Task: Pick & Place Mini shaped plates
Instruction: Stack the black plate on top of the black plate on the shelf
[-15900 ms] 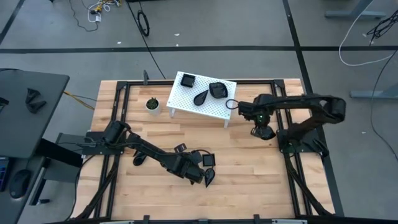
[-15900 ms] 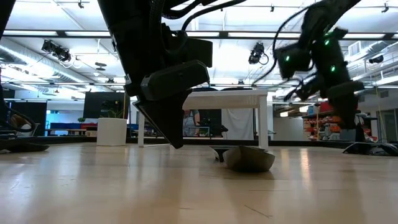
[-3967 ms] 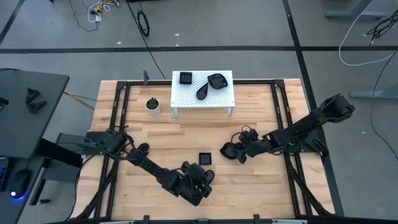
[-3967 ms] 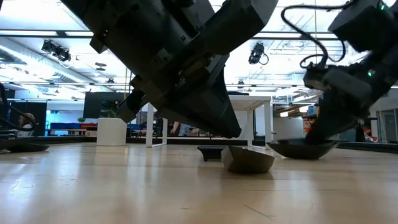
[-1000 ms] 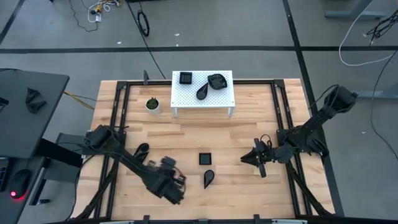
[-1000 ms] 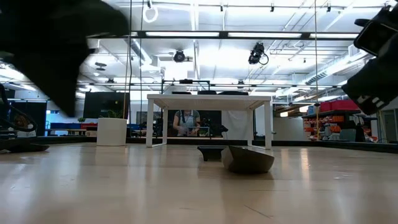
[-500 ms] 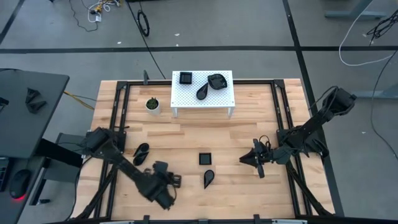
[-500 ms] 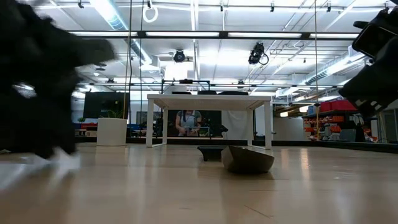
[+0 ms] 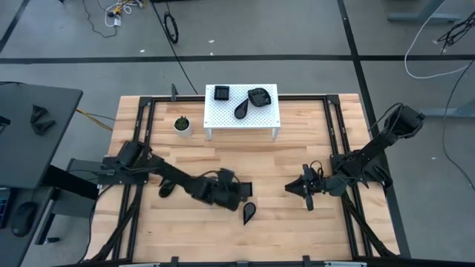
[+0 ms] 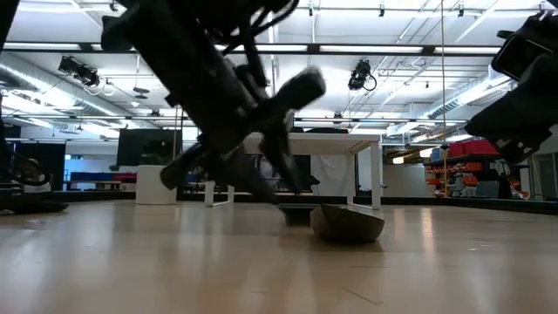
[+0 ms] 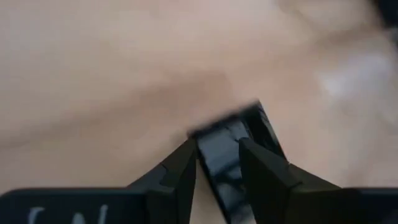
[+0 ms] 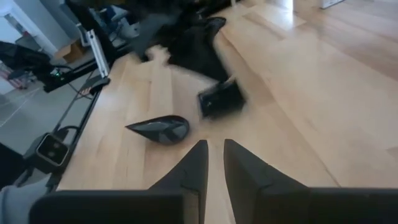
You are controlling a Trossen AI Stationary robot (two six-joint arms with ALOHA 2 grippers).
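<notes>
In the high view the left gripper (image 9: 236,190) sits at centre frame, low over the table (image 9: 297,230), its tip at a square plate (image 9: 246,190). The left wrist view shows its fingers (image 11: 180,171) set a narrow gap apart over part of that square plate (image 11: 231,152); the picture is blurred, so I cannot tell whether they press on it.

Just below, a teardrop plate (image 9: 248,213) lies on the wood, apart from the gripper. In the low view it sits right of centre (image 10: 348,223), with the square plate (image 10: 295,212) just behind it.

The right gripper (image 9: 295,189) hangs at the right of centre, well apart from both plates. In the right wrist view its fingers (image 12: 196,163) are nearly closed, a thin slit between them, holding nothing.

At upper centre a white stand (image 9: 267,119) carries three plates: a square one (image 9: 222,93), a teardrop one (image 9: 241,110) and a leaf one (image 9: 258,96). A plant pot (image 9: 182,124) stands left of the stand. Another plate (image 9: 166,187) lies at the left, partly under the left arm.
</notes>
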